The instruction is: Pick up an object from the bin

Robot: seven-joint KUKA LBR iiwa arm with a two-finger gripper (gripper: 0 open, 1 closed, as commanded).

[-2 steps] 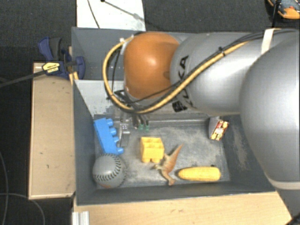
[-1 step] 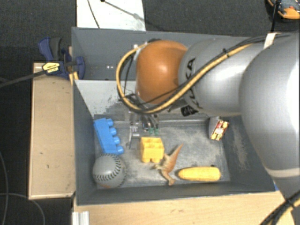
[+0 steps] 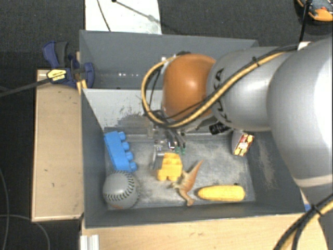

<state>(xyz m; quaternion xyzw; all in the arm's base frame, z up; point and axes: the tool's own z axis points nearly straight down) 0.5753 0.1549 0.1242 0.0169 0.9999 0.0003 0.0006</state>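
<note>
In the grey bin (image 3: pixel 218 158), mid-floor, a small yellow plastic block (image 3: pixel 170 167) lies just under the claw (image 3: pixel 167 154), whose opening I cannot tell. It looks light, stiff and smooth; its flat opposite sides seem the best hold

A: The bin (image 3: pixel 109 108)?
B: Matt grey metal, scuffed.
A: And the blue block (image 3: pixel 119 151)?
B: Smooth glossy plastic, like the yellow block (image 3: pixel 170 168). The grey ball (image 3: pixel 120 189) looks dull, with stitched seams.
</note>
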